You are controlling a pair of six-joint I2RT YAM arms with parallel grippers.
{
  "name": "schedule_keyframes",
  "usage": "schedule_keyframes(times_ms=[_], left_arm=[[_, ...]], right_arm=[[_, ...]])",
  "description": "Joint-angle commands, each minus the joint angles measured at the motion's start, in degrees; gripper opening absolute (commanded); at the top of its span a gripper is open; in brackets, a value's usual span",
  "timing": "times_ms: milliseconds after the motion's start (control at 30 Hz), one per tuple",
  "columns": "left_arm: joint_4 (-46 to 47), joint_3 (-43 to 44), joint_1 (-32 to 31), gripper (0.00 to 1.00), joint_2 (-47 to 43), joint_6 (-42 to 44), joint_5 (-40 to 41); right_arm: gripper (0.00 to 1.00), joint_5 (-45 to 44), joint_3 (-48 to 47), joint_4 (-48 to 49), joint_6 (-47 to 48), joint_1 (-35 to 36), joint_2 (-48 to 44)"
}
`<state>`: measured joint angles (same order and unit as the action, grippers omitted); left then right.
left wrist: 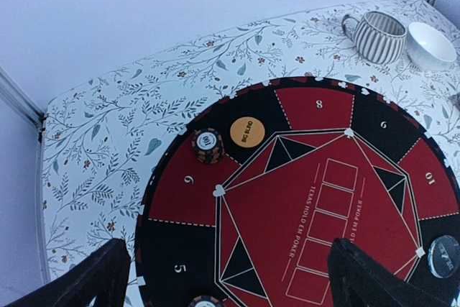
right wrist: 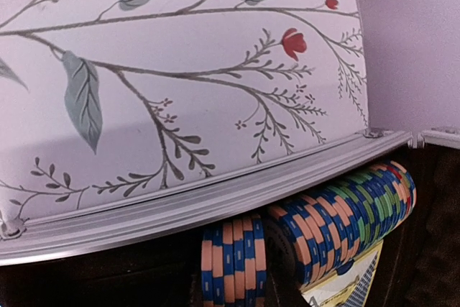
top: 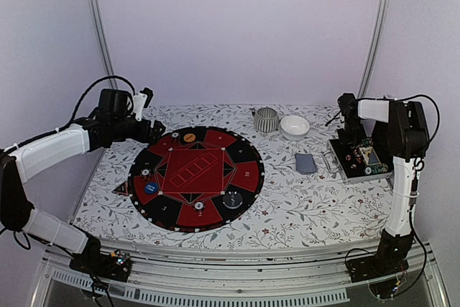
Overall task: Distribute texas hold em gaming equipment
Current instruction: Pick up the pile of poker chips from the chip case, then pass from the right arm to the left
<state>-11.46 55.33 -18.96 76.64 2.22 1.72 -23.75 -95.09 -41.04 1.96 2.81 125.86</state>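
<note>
Pale lilac walls close in a table (top: 302,206) covered with a leaf-and-flower cloth. Over the far-left rim of the round red-and-black mat (top: 208,177) hangs the left tool (top: 152,131), its fingers (left wrist: 93,278) spread wide with nothing between them. Below it on the mat lie an orange chip (left wrist: 247,131) and, just beside that, a small stack of dark chips (left wrist: 208,146). Further round the mat sit a blue chip (top: 151,188) and several white chips (top: 198,205), each apart from the others, and a larger dark disc (top: 231,199) lies on the near-right side.

At the table's right edge the right tool (top: 352,147) reaches down into the open metal case (top: 341,167). It is nearly closed, most likely with something between its fingers. Its wrist camera looks past the case's rim at a row of chips standing on edge, with orange-and-blue chips (right wrist: 233,260) nearest and green ones further along.

A deck of cards (top: 305,163), grey-blue back up, lies on the cloth between mat and case. At the far edge stand a ribbed grey cup (top: 266,118) and a white bowl (top: 295,127), just beside each other.
</note>
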Motion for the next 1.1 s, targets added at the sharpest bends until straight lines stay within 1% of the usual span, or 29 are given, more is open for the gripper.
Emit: schedule_keyframes(times_ms=[0,133,300,467,533,567,633,667,767,800,900,967,1067], left_arm=[[-0.20,-0.40,-0.31,0.98,0.69,1.01,-0.86],[0.15,-0.39,-0.34,0.98,0.38,1.19,-1.82],[1.50,-1.09,-0.29,0.98,-1.07,1.52,-4.42],[5.04,-3.29,-0.45,0.96,-4.57,2.40,-9.87],[7.43,-4.90,-0.73,0.95,-6.47,3.14,-12.47],[8.80,-5.82,-1.02,0.94,-7.61,3.67,-14.04],[11.46,-7.79,-2.58,0.93,-10.06,5.38,-17.32],[12.78,-8.78,-3.99,0.92,-11.35,6.94,-18.77],[15.20,-10.81,-11.12,0.91,-14.93,14.81,-18.80],[15.81,-11.31,-14.33,0.92,-15.96,19.43,-17.43],[20.45,-13.57,-22.22,0.95,-18.57,27.70,-12.42],[24.42,-14.88,-25.18,0.97,-19.05,31.19,-9.63],[23.69,-13.75,-27.95,0.98,-16.07,34.86,-6.38]], right_arm=[[0.05,1.55,-1.94,0.44,0.49,-0.72,-0.04],[0.03,2.05,-1.90,-0.13,0.00,-0.70,-2.21],[0.02,4.77,-1.89,-0.68,-0.84,-0.67,-8.05],[0.02,11.08,-2.93,-2.77,-1.63,-0.27,-14.14],[0.02,14.65,-3.73,-4.30,-1.67,1.28,-15.80],[0.02,16.85,-4.25,-5.01,-3.24,2.49,-16.57],[0.02,23.20,-4.98,-5.92,-3.40,5.91,-18.05],[0.02,28.40,-5.46,-6.02,-3.04,7.96,-18.50],[0.02,39.70,-7.50,-5.50,-2.79,14.72,-18.76],[0.02,44.20,-8.32,-4.94,-3.16,17.08,-18.30],[0.02,57.95,-10.20,-1.41,-5.24,23.74,-16.23],[0.02,65.82,-11.12,1.75,-6.97,28.44,-14.36],[0.02,75.62,-13.00,5.51,-9.90,33.63,-10.94]])
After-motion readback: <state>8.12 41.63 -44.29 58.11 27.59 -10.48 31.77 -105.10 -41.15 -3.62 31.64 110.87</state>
